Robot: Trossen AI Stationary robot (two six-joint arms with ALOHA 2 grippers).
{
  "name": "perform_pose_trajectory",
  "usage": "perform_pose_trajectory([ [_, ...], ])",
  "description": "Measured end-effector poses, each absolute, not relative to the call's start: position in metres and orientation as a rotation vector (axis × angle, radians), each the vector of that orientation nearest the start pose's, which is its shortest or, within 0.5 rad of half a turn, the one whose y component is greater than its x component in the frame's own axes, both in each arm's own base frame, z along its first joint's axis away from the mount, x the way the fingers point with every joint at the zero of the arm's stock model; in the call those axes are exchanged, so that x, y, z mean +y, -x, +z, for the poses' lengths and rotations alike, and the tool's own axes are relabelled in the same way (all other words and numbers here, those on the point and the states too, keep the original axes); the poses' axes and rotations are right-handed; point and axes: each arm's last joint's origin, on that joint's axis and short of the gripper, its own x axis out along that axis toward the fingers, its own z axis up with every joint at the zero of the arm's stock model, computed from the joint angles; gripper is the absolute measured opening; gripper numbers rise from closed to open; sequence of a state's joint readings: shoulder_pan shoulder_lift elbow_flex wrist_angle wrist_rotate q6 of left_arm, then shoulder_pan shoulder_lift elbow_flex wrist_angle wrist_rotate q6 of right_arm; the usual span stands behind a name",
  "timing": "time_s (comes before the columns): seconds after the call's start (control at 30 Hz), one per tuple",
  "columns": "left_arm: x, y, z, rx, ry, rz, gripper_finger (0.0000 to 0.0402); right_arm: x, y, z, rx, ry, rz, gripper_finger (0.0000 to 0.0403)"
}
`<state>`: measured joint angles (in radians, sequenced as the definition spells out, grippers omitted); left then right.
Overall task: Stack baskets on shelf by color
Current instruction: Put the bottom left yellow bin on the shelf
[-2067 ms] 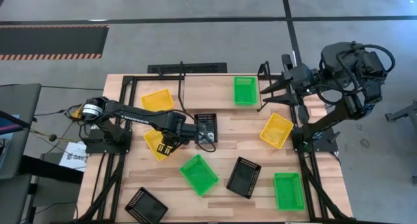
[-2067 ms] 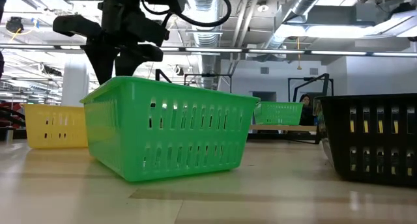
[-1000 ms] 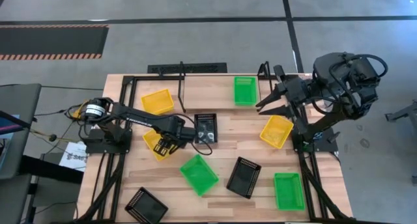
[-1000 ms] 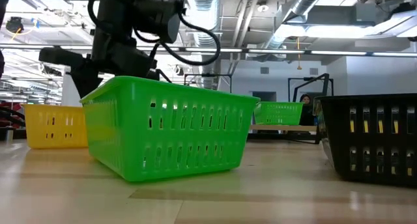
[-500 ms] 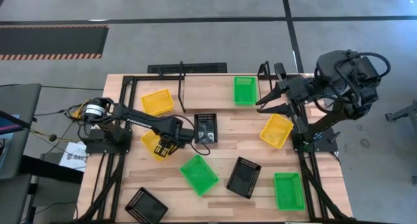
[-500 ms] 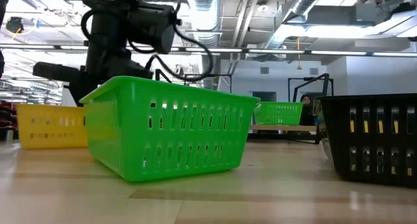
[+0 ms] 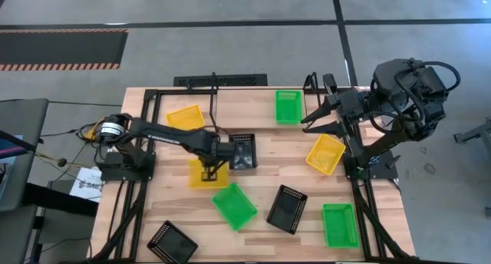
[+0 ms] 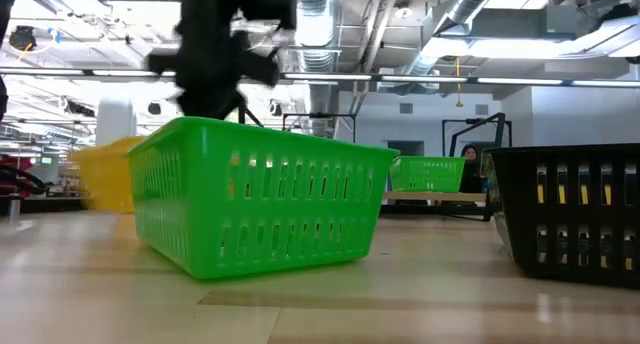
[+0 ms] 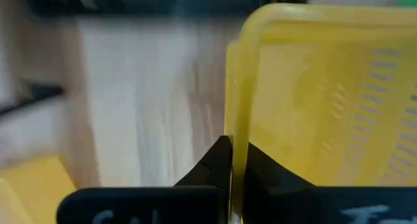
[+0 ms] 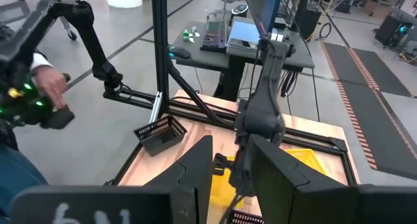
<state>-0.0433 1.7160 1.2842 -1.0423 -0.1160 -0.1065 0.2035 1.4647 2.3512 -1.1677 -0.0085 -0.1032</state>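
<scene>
My left gripper (image 7: 209,172) points down at the table's middle left, shut on a yellow basket (image 7: 198,176); the low view shows this basket (image 8: 105,174) a little above the table. A second yellow basket (image 7: 186,118) sits at the far left. A third yellow basket (image 7: 325,153) lies on the right. One green basket (image 7: 289,107) stands on the shelf (image 7: 245,109). Two other green baskets (image 7: 234,205) (image 7: 340,224) and three black baskets (image 7: 242,151) (image 7: 287,209) (image 7: 172,242) lie on the table. My right gripper (image 7: 313,115) hangs open, high over the shelf's right end. My left gripper pinches one side wall of the yellow basket at its top rim (image 9: 236,123), one finger inside the basket and one outside. The fingers come from above, pointing down. The basket hangs about level below them; its bottom seems just off the table.
The black basket beside the left gripper lies right next to the held one. Black frame bars (image 7: 184,81) run along the table's far edge and both sides. In the right wrist view a person's hand (image 10: 49,87) shows beyond the table. Bare wood (image 7: 268,168) lies at the table's middle.
My left gripper has shut on the yellow basket's wall, rolled about its own axis, and gone a little toward the table's right edge. The basket has turned from slanting to square with the table's edges and has come up off the wood.
</scene>
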Motion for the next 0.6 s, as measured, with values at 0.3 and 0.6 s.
perform_pose_trajectory([
  [0.3,-0.003,-0.336,0.353,1.024,-0.037,0.473,0.0000,0.039,-0.189,0.566,0.280,0.121,0.224,0.0122],
  [0.6,0.023,-0.352,0.414,0.518,0.190,0.746,0.0000,0.039,-0.190,0.563,0.312,0.136,0.226,0.0122],
])
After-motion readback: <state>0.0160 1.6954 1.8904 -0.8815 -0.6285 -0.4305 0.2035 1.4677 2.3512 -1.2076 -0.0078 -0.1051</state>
